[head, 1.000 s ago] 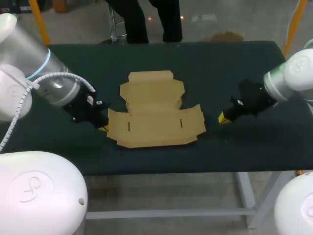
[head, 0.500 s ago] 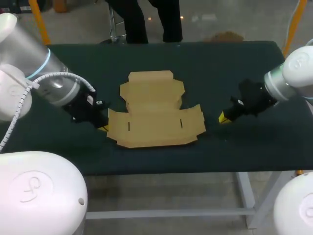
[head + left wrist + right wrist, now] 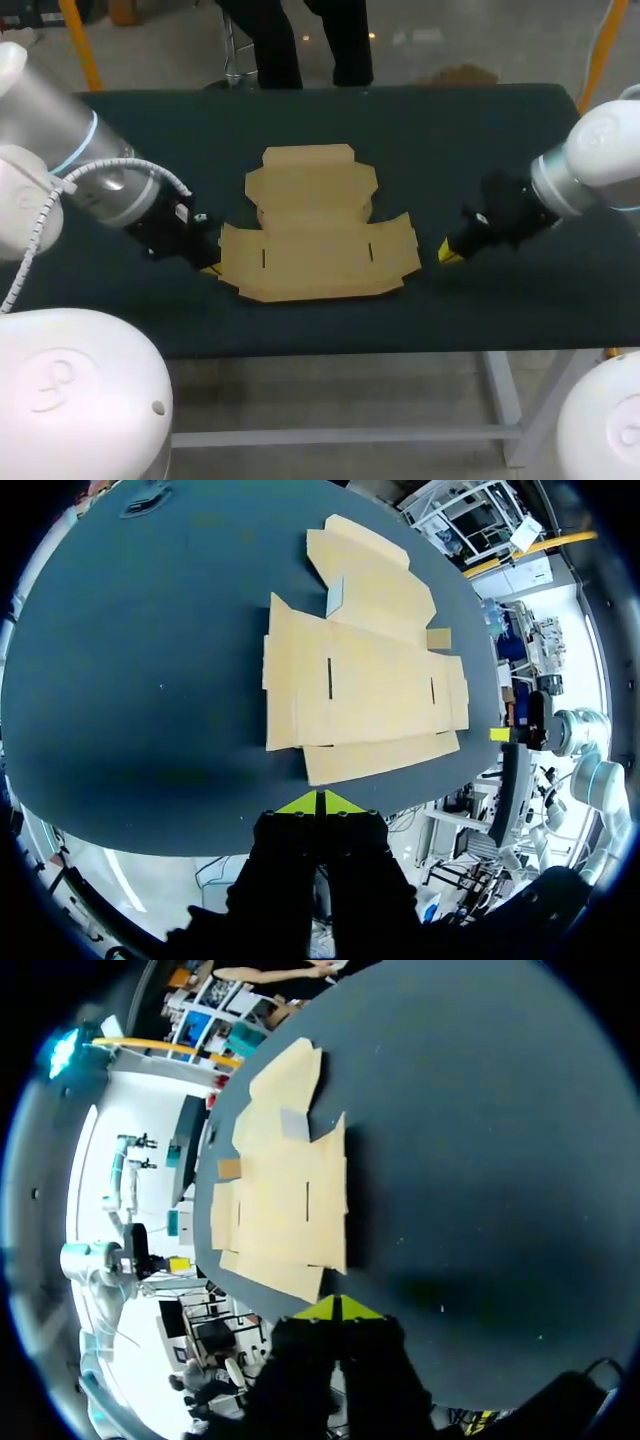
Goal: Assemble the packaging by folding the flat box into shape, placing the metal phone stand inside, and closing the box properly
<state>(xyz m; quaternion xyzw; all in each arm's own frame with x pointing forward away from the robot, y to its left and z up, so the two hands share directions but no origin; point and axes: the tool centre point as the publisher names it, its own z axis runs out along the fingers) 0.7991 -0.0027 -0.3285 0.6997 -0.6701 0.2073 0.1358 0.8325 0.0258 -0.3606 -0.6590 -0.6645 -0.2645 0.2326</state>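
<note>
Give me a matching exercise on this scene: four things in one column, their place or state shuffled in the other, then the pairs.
1 flat box
2 left gripper
3 right gripper
4 table

A off the flat box's right side, bare table between
B dark, bearing the flat box
C unfolded, lying flat
D near the flat box's left edge

Pairs: 1-C, 2-D, 3-A, 4-B

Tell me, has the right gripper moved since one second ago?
Yes. The right gripper has shifted slightly toward the flat box, which has not moved, and a little toward the near edge of the table.
</note>
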